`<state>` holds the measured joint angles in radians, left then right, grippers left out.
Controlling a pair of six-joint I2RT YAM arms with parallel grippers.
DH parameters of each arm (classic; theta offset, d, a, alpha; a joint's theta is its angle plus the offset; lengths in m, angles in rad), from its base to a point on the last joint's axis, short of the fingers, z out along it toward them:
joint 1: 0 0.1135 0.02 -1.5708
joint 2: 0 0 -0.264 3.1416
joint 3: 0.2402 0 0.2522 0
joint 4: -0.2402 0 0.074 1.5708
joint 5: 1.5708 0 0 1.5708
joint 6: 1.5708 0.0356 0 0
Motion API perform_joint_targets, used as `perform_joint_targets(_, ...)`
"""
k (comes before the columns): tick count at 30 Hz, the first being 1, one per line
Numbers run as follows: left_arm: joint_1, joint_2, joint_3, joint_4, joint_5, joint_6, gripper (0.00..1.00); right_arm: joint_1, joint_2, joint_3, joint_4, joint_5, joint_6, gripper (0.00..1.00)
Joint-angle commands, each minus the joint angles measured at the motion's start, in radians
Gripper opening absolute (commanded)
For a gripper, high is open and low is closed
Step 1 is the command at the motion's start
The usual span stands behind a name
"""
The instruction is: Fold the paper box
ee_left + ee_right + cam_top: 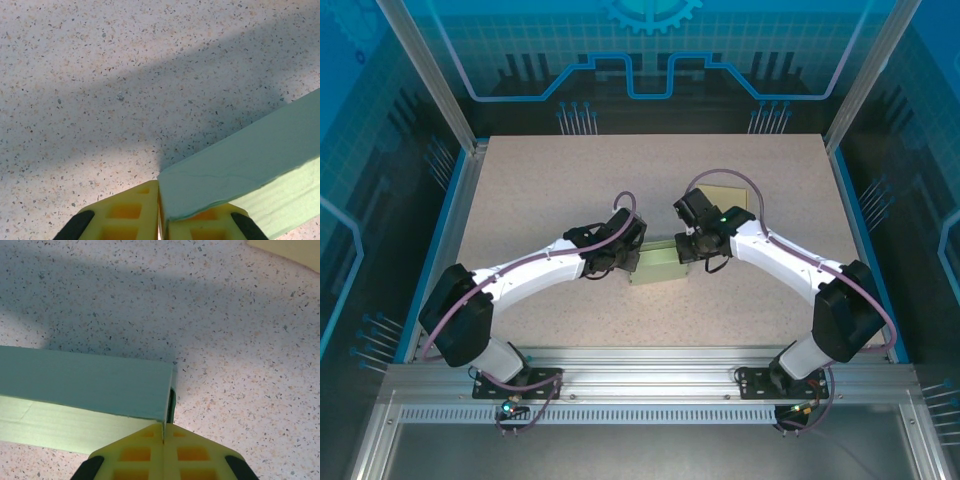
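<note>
Mid-table [540,180], paper box [658,268] pinched, R end effector only, L end effector [161,200] not yet closed

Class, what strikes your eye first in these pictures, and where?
A pale green folded paper box lies in the middle of the speckled table. The right gripper pinches one end of it; the left gripper is at the other end, not yet closed. A flat tan paper sheet lies behind it, rightward.

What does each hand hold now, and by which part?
Only the right hand holds the green paper box, by its right end; the left hand is at its left end, not yet closed.
</note>
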<state>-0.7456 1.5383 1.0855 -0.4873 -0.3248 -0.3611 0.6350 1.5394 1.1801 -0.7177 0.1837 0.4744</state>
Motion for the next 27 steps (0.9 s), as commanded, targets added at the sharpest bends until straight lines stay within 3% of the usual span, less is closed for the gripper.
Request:
perform_joint_targets(1, -0.013, 0.007, 0.004, 0.054, 0.041, -0.020, 0.12, 0.014, 0.017, 0.007, -0.044, -0.010, -0.008, 0.00)
perform_joint_targets(7, -0.012, -0.012, 0.012, 0.081, 0.104, -0.039, 0.28, 0.014, 0.040, -0.006, -0.029, -0.016, 0.001, 0.00)
perform_joint_targets(11, -0.014, -0.037, 0.011, 0.097, 0.137, -0.054, 0.30, 0.014, 0.045, -0.008, -0.019, -0.022, 0.001, 0.00)
perform_joint_targets(18, -0.019, -0.066, 0.011, 0.085, 0.158, -0.061, 0.28, 0.015, 0.054, -0.007, -0.011, -0.030, 0.002, 0.00)
perform_joint_targets(27, -0.017, -0.085, 0.004, 0.058, 0.133, -0.056, 0.11, 0.021, 0.057, -0.001, -0.014, -0.023, -0.003, 0.00)
